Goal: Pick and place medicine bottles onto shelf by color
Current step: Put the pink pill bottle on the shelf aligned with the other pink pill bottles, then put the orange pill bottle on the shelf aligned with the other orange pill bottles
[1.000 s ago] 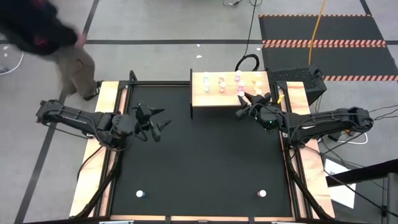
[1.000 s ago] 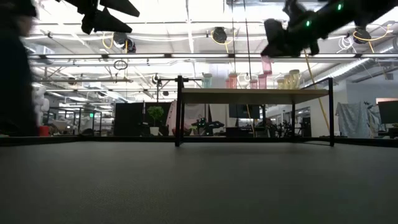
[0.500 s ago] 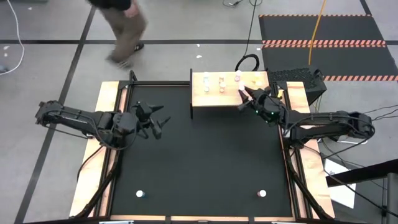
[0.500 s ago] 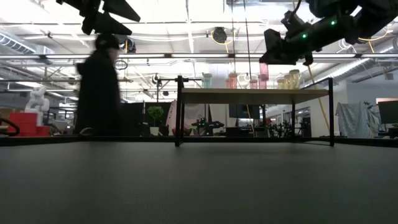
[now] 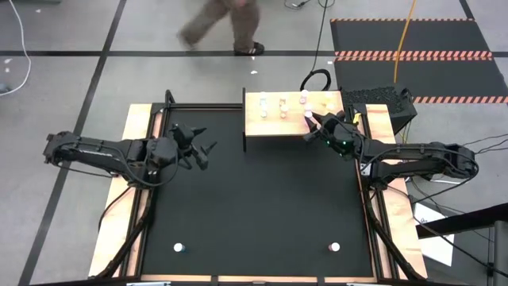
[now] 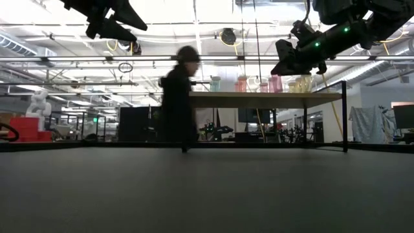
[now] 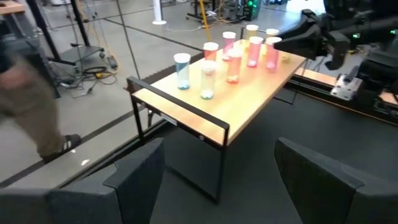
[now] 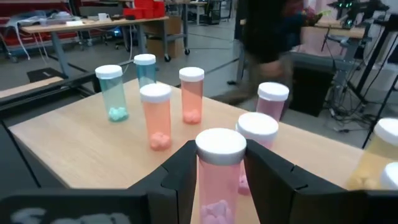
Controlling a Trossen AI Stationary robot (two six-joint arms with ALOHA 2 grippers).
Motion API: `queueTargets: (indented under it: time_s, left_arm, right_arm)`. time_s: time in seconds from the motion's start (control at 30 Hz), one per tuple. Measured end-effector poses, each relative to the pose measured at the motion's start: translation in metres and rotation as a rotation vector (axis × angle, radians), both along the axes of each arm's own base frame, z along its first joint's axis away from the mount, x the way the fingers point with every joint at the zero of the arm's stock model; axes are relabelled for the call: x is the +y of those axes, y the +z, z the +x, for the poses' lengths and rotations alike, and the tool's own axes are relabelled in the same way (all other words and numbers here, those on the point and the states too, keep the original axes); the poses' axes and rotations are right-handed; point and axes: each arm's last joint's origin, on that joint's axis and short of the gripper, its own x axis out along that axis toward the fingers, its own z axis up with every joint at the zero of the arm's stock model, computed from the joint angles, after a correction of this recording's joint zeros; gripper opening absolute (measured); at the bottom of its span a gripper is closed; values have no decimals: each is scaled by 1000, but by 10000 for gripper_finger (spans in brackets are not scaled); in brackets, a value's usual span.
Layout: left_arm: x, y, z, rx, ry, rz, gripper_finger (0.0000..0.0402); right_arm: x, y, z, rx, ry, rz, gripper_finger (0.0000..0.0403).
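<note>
While the left gripper [image 5: 200, 145] hovers spread, the right gripper [image 8: 219, 180] pinches a pink bottle [image 8: 219, 180] over the shelf [image 8: 74, 149].

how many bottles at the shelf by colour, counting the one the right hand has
blue bottles: 2
orange bottles: 2
pink bottles: 3, one of them gripped in the right hand
yellow bottles: 3
total at the shelf: 10
</note>
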Motion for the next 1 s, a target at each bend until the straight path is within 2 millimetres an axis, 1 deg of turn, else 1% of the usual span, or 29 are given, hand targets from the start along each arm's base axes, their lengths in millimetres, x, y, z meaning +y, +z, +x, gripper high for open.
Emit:
queueTargets:
  time_s: [0.13,0.27,0.57,0.67,0.9,1.0]
  left_arm:
    - [4,0,0,-1,22,0,303]
    - [7,0,0,-8,39,-9,303]
    - [6,0,0,-9,26,-16,303]
    - [6,0,0,-12,22,-21,303]
    - [6,0,0,-25,19,-42,303]
    - [5,0,0,-28,18,-46,303]
  right_arm:
    - [0,-3,-1,-5,-8,39,118]
    - [0,-4,-1,0,-8,40,118]
    - [0,-4,-1,4,-8,41,123]
    - [0,-4,-1,4,-7,42,138]
    - [0,-3,0,-8,-6,38,188]
    - [0,-2,0,-17,-2,34,204]
